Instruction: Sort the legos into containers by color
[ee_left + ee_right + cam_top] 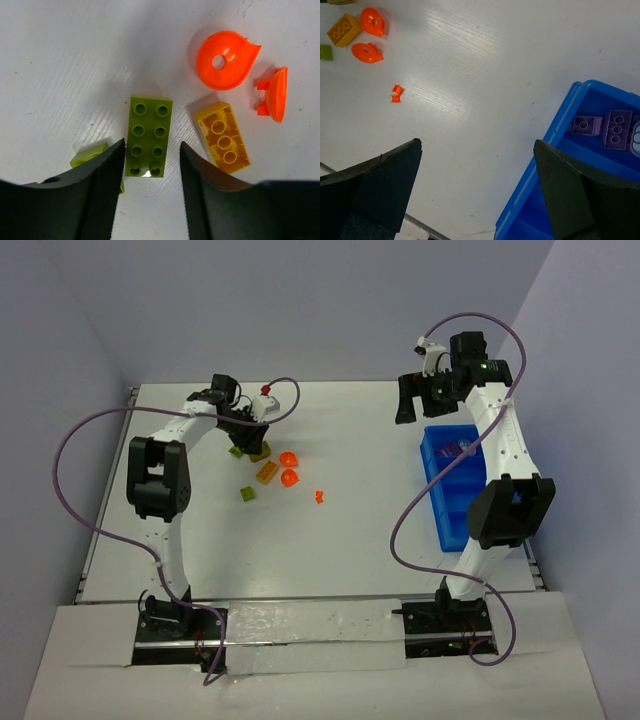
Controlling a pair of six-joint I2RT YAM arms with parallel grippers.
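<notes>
My left gripper (248, 436) is open and low over the loose legos. In the left wrist view its jaws (151, 150) straddle the near end of a lime-green studded brick (147, 136) lying on the table. A small lime piece (89, 154) is partly hidden by the left finger. A yellow brick (225, 136) and two rounded orange pieces (225, 60) (274, 94) lie to the right. My right gripper (422, 408) is open and empty, held high beside the far end of the blue tray (432, 455). Two purple bricks (585, 125) (618, 129) lie in the tray's end compartment.
Another lime brick (246, 494) and a tiny orange piece (319, 497) lie apart from the cluster, toward the table's middle. The tray (560, 150) stands along the right edge of the table. Purple cables loop beside both arms.
</notes>
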